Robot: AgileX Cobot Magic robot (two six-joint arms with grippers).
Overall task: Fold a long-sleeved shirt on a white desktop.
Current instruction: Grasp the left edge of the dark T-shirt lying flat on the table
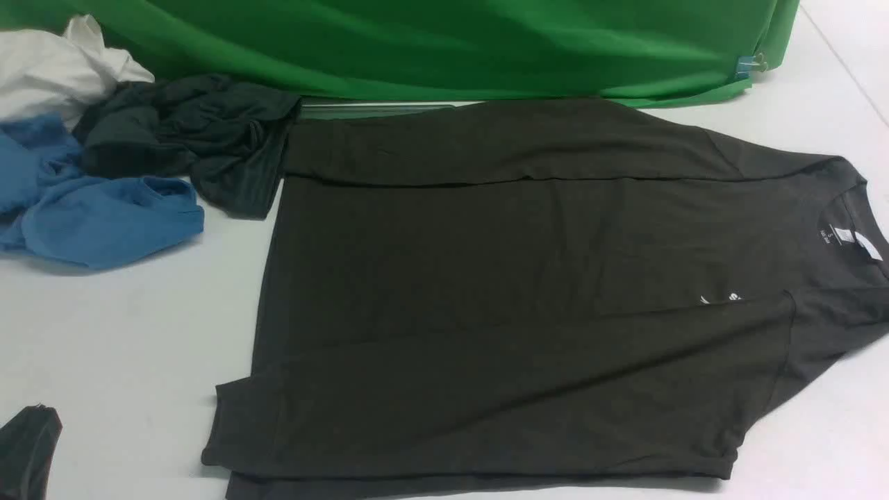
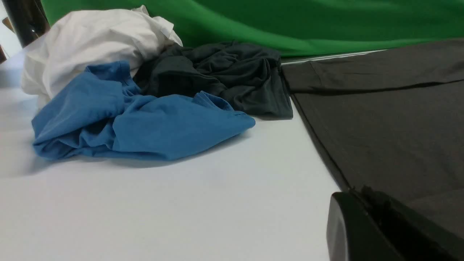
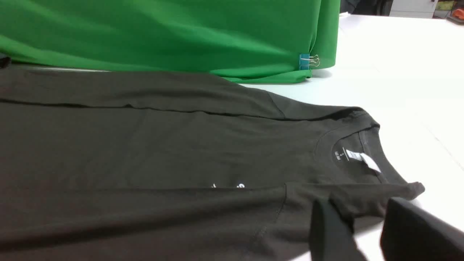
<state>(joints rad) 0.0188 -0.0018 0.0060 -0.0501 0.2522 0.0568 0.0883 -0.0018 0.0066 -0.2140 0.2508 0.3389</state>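
Broadly, the long-sleeved shirt [image 1: 500, 292] is found spread flat on the white desk [image 1: 125, 347], filling the middle and right of the scene. Its collar and neck label [image 1: 865, 243] are turned to the right and its hem to the left. Along the far edge a sleeve is seen laid back over the body in a straight band. Along the near edge a wide flap is folded inward, so that part of the small white chest print [image 1: 722, 298] is covered. From this only the sleeves are judged to be folded in, though at the near left corner a lower layer is left peeking out from under the flap. The crosswise folds, collar towards hem, are judged not yet made, so only the first part of the task is taken as complete. The right gripper [image 3: 357, 208] is shown in its wrist view with fingers parted and bare desk visible between them. The shirt's near shoulder corner lies at the tips and is not seen to be pinched. The left gripper [image 2: 362, 194] is closed near the hem end of the shirt, and nothing is seen caught in it. At the far left a blue garment [image 1: 104, 215], a charcoal ribbed garment [image 1: 194, 139] and a white cloth [image 1: 48, 69] are heaped together. The charcoal one is set against the shirt's far left corner. A green backdrop [image 1: 444, 42] is hung along the far side.
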